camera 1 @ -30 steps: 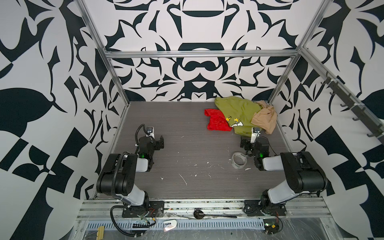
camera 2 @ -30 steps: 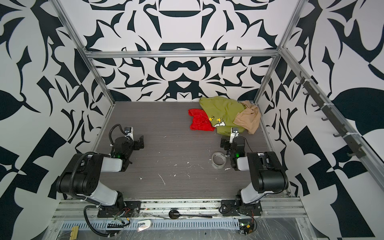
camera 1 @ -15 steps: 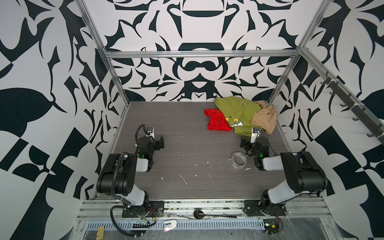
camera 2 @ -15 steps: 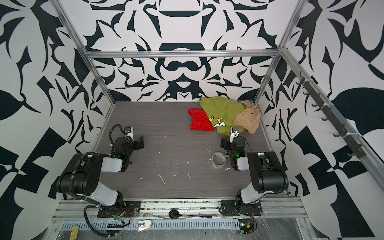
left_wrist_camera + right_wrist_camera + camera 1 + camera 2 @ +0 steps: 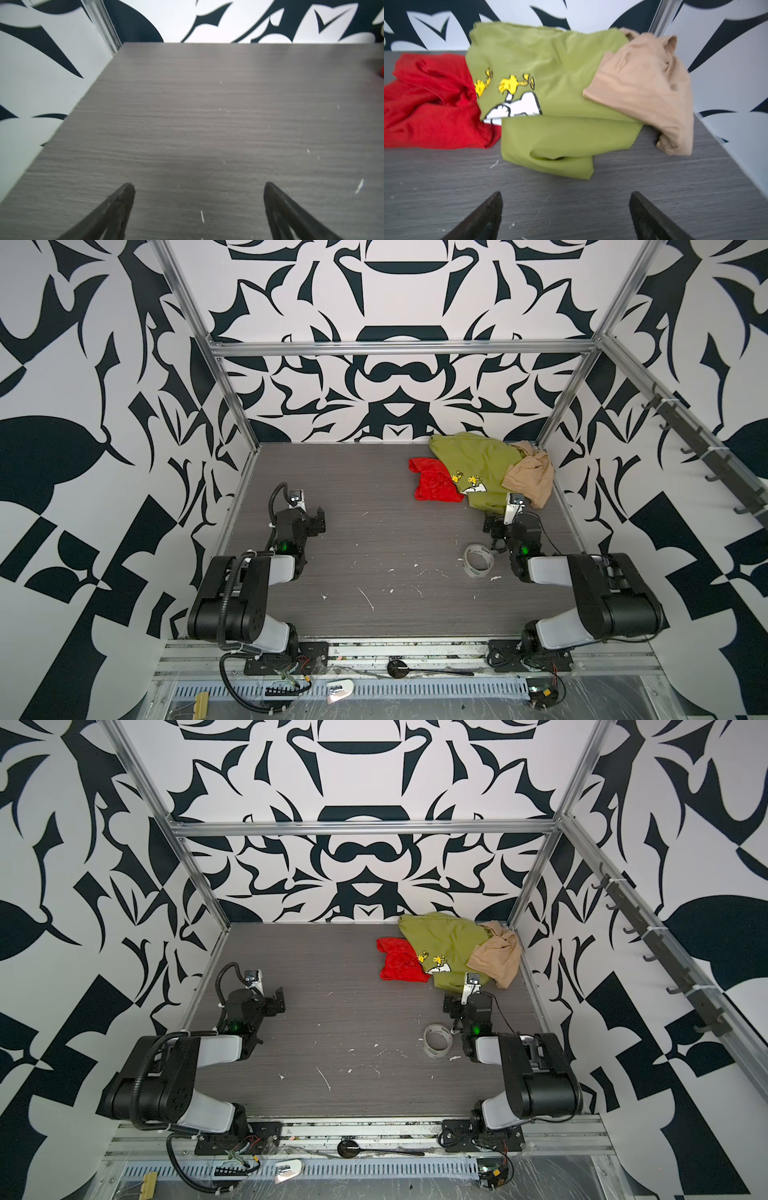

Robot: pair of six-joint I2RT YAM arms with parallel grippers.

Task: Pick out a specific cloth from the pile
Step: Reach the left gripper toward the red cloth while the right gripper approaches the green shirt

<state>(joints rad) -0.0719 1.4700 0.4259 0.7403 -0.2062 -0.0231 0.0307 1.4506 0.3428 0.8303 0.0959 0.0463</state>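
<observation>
I see the red cloth [image 5: 434,483], plain and crumpled, lying at the left edge of the pile [image 5: 484,466] in the far right corner, its right side tucked under the olive-green shirt [image 5: 560,62].

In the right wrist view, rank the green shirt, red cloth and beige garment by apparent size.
Largest: green shirt.
Then red cloth and beige garment: about alike, not ranked; the shirt covers part of the red cloth.
</observation>
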